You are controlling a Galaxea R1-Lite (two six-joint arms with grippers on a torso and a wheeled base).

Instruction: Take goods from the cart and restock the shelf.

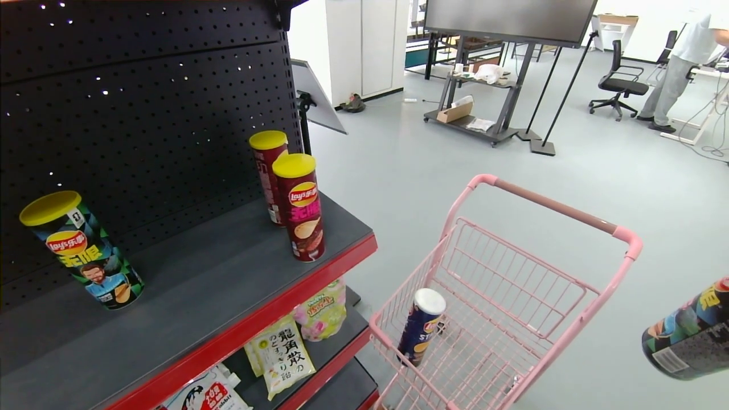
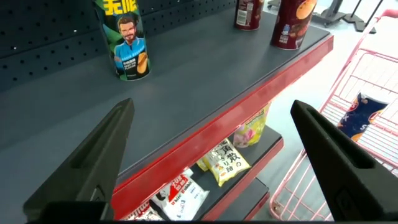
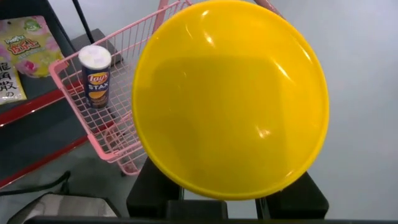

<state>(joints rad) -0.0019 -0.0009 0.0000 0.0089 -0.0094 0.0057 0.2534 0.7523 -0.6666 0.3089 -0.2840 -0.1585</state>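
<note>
Beside the cart [image 1: 547,202], right hand [image 3: 227,202] clamped round yellow-lidded chip can [image 3: 230,99], left hand [image 2: 212,109] spread open above shelf [image 2: 186,62]

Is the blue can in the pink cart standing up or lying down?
Standing up: the blue can has its white lid on top, base down.

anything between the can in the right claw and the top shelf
Yes: the pink cart sits between the held can and the top shelf. On the shelf, the stretch between the green can and the two red cans is bare.
</note>
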